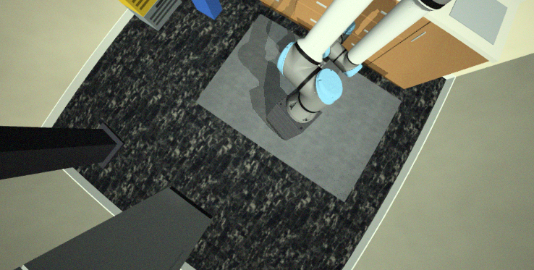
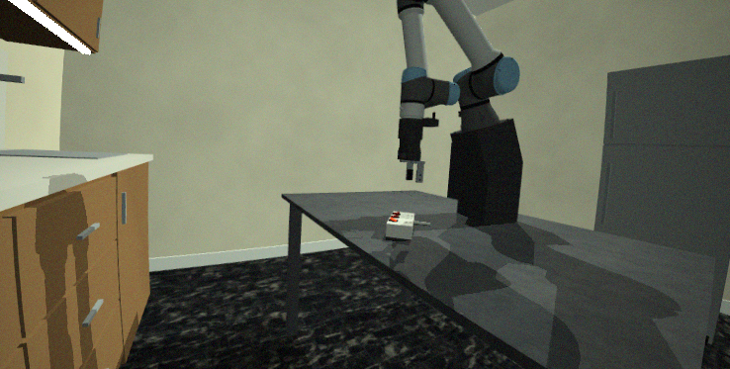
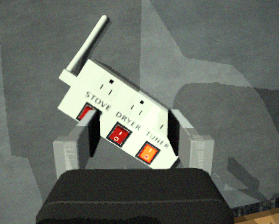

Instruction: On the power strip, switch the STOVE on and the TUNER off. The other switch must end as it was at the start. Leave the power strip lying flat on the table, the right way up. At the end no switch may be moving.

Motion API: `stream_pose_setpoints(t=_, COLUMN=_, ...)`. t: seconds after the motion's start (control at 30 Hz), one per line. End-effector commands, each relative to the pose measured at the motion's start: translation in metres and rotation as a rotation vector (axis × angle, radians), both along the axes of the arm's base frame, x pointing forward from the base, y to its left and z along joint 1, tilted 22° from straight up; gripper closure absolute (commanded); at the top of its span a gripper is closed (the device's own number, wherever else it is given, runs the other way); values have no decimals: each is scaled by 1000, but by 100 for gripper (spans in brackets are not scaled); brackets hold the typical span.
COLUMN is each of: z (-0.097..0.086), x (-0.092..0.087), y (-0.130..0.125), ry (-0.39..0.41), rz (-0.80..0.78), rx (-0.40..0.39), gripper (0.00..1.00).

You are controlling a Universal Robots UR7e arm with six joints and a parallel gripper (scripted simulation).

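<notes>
The white power strip (image 3: 119,119) lies flat on the grey table, turned at an angle, with a short cord stub (image 3: 87,46) pointing up-right. It has three red rocker switches labelled STOVE, DRYER (image 3: 118,135) and TUNER (image 3: 148,152). The TUNER switch looks brighter orange than the other two. My gripper (image 3: 133,124) is open and empty, with a finger on either side of the strip's switch row as seen from above. In the side view the gripper (image 2: 412,172) hangs well above the strip (image 2: 400,225). In the overhead view the arm hides both.
The robot's dark pedestal (image 2: 485,172) stands on the table just behind the strip. The table's near-left edge (image 2: 331,228) is close to the strip. Wooden cabinets (image 2: 71,258) stand at the left, and a dark tall cabinet (image 2: 664,146) at the right.
</notes>
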State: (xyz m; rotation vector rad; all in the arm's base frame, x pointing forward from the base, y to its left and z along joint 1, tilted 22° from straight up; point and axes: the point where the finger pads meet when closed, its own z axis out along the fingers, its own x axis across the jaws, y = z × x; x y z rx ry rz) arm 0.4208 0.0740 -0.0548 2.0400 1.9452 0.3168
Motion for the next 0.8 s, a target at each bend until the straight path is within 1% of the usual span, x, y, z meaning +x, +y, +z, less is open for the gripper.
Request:
stream_pose_setpoints(t=0.0, z=-1, x=1, y=-1, ry=-5, rz=-53, rx=20, gripper=0)
stream_pose_setpoints(t=0.23, z=-8, x=3, y=-3, ry=-20, rz=-262, rx=101, gripper=0)
stream_pose_setpoints(t=0.47, z=-16, x=7, y=-8, ry=-39, rz=-534, rx=208, gripper=0)
stream_pose_setpoints(t=0.53, z=-16, x=7, y=-8, ry=-39, rz=-534, rx=208, gripper=0)
stream_pose_setpoints(t=0.77, z=-24, x=13, y=-14, ry=-61, rz=-846, rx=330, gripper=0)
